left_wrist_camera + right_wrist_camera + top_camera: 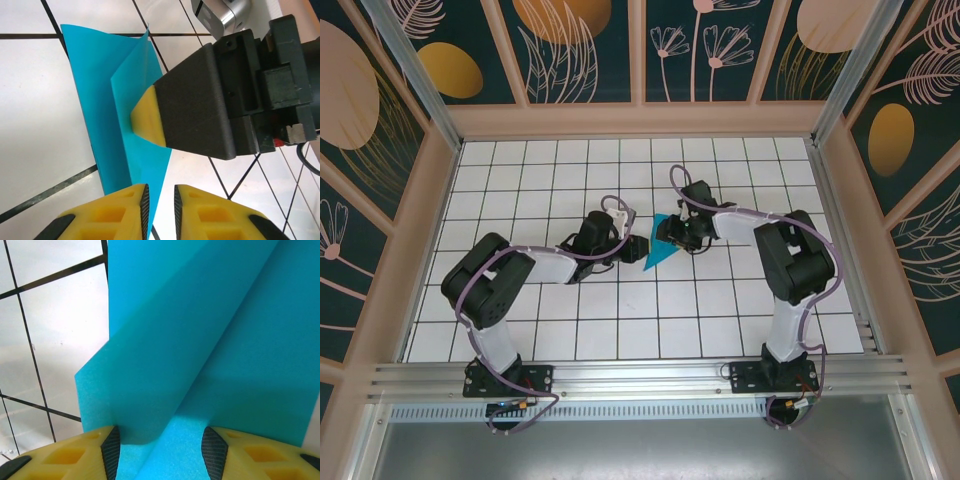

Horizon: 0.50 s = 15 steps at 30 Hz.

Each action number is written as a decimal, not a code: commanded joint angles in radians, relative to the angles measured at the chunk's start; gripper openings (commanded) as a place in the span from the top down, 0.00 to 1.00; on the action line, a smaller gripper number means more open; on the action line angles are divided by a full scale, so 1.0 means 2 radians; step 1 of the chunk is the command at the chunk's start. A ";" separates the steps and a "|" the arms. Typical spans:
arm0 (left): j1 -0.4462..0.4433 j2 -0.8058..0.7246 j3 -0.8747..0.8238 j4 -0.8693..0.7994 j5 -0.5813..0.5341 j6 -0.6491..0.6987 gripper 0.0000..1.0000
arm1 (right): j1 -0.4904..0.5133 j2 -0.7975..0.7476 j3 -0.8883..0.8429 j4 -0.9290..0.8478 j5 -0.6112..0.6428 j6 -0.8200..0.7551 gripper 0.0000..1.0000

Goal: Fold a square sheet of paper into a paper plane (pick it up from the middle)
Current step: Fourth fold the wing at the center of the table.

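Ideally, I judge, the right gripper [160, 440] should press the raised flap down along its fold line while the left gripper [160, 195] steadies the edge. It should go slowly, since thin paper buckles. The thin teal-blue square sheet of paper [658, 254], matte, smooth and already creased to a point, lies mid-frame in the top view on the white black-gridded tabletop [570, 330]. The left jaws leave only a slim slit with the paper's edge in it, not clearly pinched; the right jaws stand half open astride the fold, gripping nothing.
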 commanded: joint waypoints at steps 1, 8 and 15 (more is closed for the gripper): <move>0.002 0.010 -0.004 0.040 0.028 -0.022 0.78 | -0.001 0.049 -0.005 -0.058 0.077 0.003 0.46; 0.002 0.040 0.016 0.050 0.051 -0.025 0.82 | 0.003 0.063 0.005 -0.074 0.087 0.008 0.42; 0.001 0.057 0.032 0.040 0.054 -0.021 0.82 | 0.004 0.070 0.007 -0.079 0.090 0.015 0.42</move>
